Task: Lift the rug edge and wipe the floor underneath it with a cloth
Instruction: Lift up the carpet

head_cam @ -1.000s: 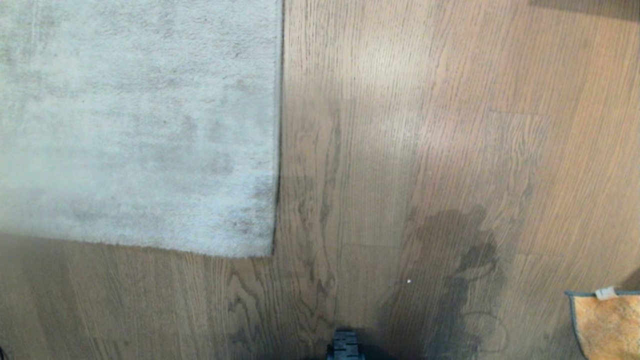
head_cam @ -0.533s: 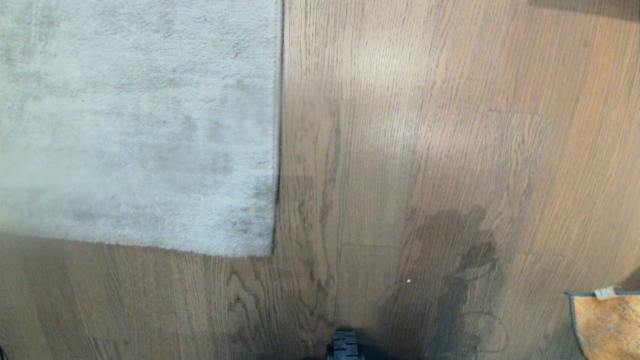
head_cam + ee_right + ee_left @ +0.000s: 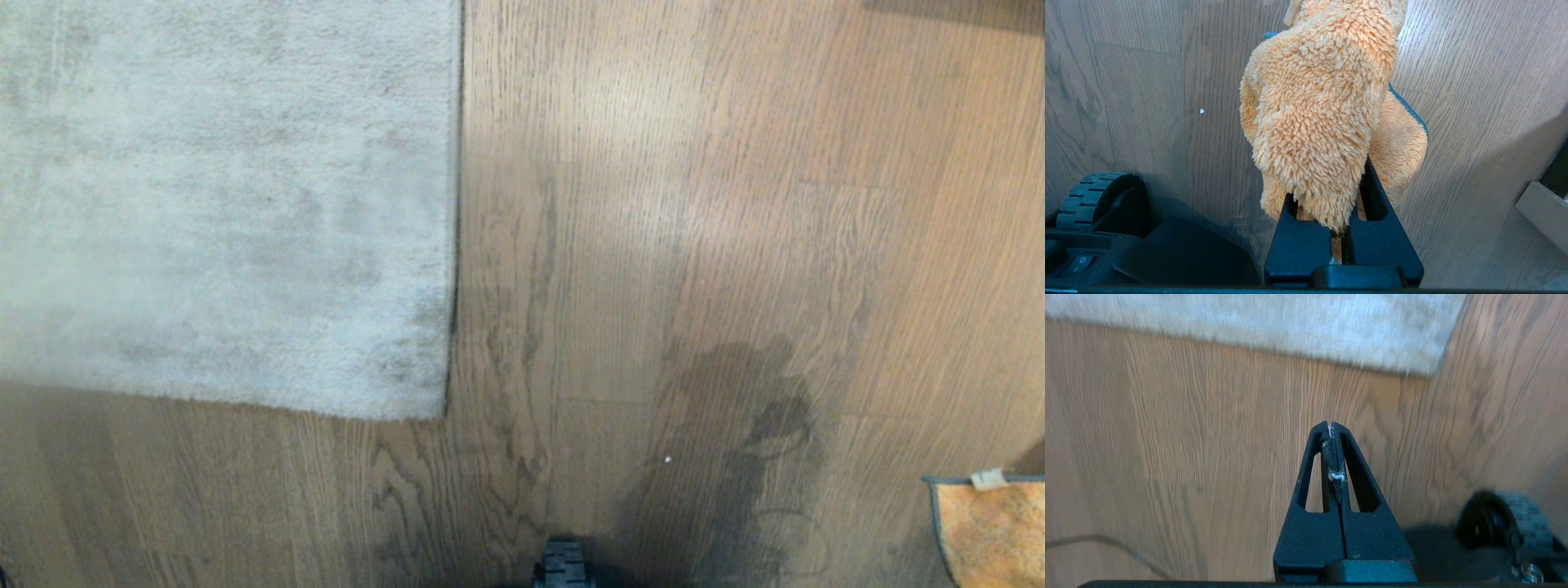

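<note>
While the rug edge (image 3: 451,245) lies flat on the floor (image 3: 637,245), its square corner nearest the robot, the right gripper (image 3: 1343,204) clamps the orange cloth (image 3: 1323,114), which drapes over its black fingers above bare planks at the robot's right. Pressed fully together and holding nothing, the left gripper (image 3: 1332,428) hangs over wood near that corner. A small white speck (image 3: 668,460) dots the boards.

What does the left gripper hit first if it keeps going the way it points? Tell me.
Probably bare floor first: the shut left gripper aims toward the rug edge, with wood between them. Depth is uncertain.
</note>
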